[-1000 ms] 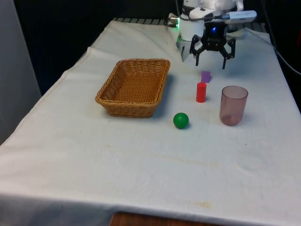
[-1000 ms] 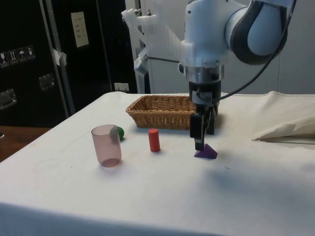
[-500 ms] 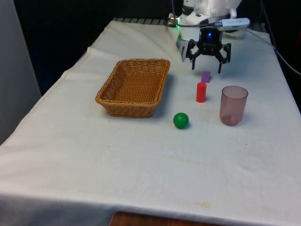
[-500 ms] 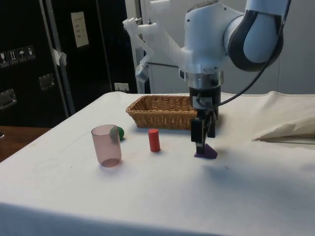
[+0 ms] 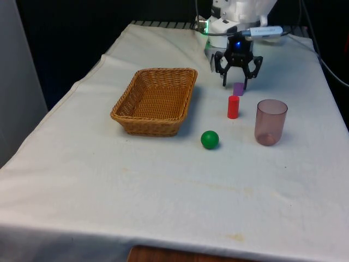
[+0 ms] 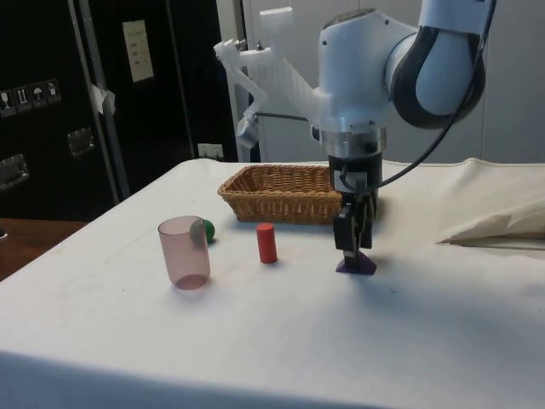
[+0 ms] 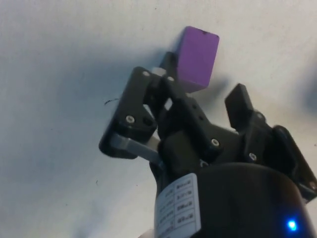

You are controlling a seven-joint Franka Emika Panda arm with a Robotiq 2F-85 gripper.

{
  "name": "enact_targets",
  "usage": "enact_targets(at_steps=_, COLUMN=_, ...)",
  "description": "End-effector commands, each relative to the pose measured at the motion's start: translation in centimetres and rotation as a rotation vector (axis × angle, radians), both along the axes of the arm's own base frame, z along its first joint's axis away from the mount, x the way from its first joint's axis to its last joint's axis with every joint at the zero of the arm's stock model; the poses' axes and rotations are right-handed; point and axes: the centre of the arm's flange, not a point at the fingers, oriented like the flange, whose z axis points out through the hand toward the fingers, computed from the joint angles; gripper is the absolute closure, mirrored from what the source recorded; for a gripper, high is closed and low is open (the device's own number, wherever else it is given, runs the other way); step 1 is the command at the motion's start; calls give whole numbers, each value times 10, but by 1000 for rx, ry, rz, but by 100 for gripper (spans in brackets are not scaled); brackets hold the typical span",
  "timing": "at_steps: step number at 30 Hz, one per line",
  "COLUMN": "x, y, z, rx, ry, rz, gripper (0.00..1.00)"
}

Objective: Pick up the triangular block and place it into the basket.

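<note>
On the white-clothed surface (image 5: 163, 185), jaws spread wide straddle the purple triangular block (image 5: 238, 89) (ungrasped); next, close, then carry to the basket (image 5: 155, 101).

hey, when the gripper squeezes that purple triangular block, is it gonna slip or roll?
The purple triangular block sits on a flat face, so it probably won't roll. Its sloped sides might let it squirt out unless the open gripper closes on its flat ends. It looks rigid and light.

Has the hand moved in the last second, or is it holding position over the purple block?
Yes. The hand has dropped toward the purple triangular block, which lies unmoved beside the red cylinder; its open fingers now flank the block.
</note>
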Motion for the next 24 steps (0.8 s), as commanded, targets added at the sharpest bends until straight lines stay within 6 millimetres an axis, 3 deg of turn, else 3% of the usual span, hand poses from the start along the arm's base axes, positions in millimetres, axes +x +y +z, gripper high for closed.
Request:
enact_targets(at_steps=1, x=0, y=0, z=-1, rx=7, ry=-8, rz=0, gripper=33)
enact_targets(at_steps=3, x=0, y=0, z=-1, rx=6, ry=-7, rz=2, gripper=48)
enact_targets(at_steps=7, x=0, y=0, z=-2, rx=6, ry=-6, rz=0, gripper=67)
enact_targets(at_steps=17, x=4, y=-2, z=6, rx=2, ry=-14, rz=-4, gripper=67)
enact_targets(at_steps=24, x=9, y=-6, z=34, rx=-3, ry=-12, rz=-11, gripper=67)
